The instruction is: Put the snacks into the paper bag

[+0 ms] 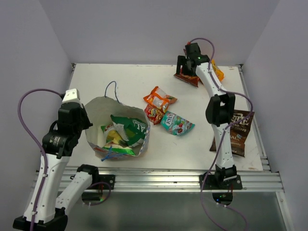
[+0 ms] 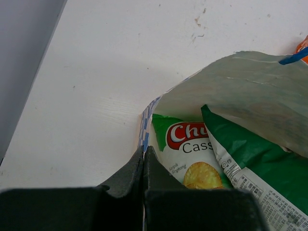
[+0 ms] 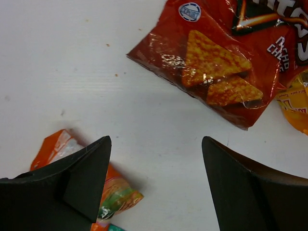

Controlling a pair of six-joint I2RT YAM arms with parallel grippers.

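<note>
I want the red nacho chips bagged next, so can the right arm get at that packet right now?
Probably yes. The right gripper is open and hangs just short of the red nacho packet, with only bare table between them. A yellow-orange packet lies against one side.

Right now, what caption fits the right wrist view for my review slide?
Open right gripper above the white table, red nacho chip packet ahead, orange packet at lower left.

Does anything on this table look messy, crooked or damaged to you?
The paper bag looks battered: its rim is crumpled and uneven, and the left gripper pinches one edge. The dark brown packet lies apart from the others, near the right edge of the table. A few small specks dot the surface.
</note>
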